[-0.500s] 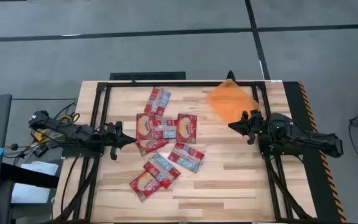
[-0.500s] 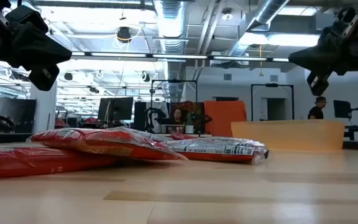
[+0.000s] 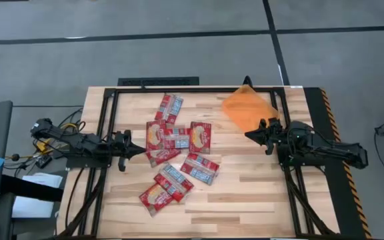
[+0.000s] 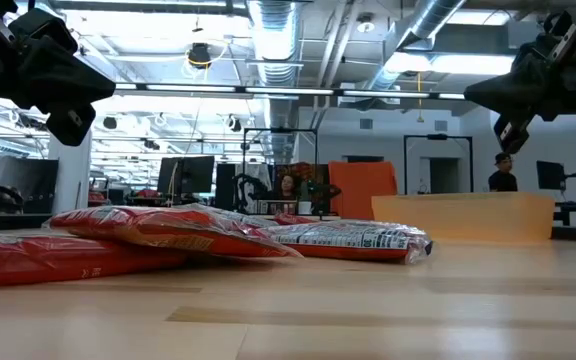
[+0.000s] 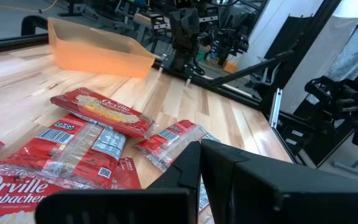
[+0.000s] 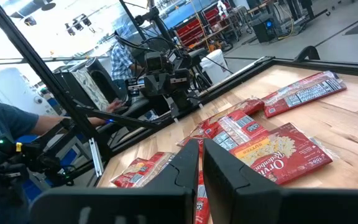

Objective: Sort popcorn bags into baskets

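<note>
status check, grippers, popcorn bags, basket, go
Left gripper shut, empty, at pile's left edge. Right gripper slightly open, empty, beside orange basket. Popcorn bags all on table, none in basket. Nothing blocking.

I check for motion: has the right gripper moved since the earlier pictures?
No. In the high view the right gripper sits at the same spot beside the orange basket.

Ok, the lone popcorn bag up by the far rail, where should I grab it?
Judging by its pose, the top bag lies flat and slanted, its near end touching the pile. Pinch its free far short edge from above, across its narrow width, likely with the left gripper, which is nearer.
</note>
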Available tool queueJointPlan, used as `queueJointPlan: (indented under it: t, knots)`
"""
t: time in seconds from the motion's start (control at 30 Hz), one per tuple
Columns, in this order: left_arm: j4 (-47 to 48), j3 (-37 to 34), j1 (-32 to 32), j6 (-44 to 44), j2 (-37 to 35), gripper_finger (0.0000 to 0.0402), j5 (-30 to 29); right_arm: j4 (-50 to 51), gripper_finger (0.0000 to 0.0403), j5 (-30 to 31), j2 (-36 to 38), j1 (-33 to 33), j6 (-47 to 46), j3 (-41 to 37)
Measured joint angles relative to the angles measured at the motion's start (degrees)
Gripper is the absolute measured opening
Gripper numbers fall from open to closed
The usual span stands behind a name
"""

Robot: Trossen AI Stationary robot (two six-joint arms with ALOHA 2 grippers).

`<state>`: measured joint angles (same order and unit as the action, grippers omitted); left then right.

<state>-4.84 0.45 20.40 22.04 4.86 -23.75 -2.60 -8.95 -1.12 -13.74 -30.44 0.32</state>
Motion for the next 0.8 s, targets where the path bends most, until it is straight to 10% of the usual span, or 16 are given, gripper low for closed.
queueJointPlan:
  t: [0.8]
  knots:
    - [-0.04, 0.02, -0.11, -4.19, 0.0, 0.0, -3.97, 0.01, 0.0047, 0.01, 0.01, 0.0, -0.02, 0.01]
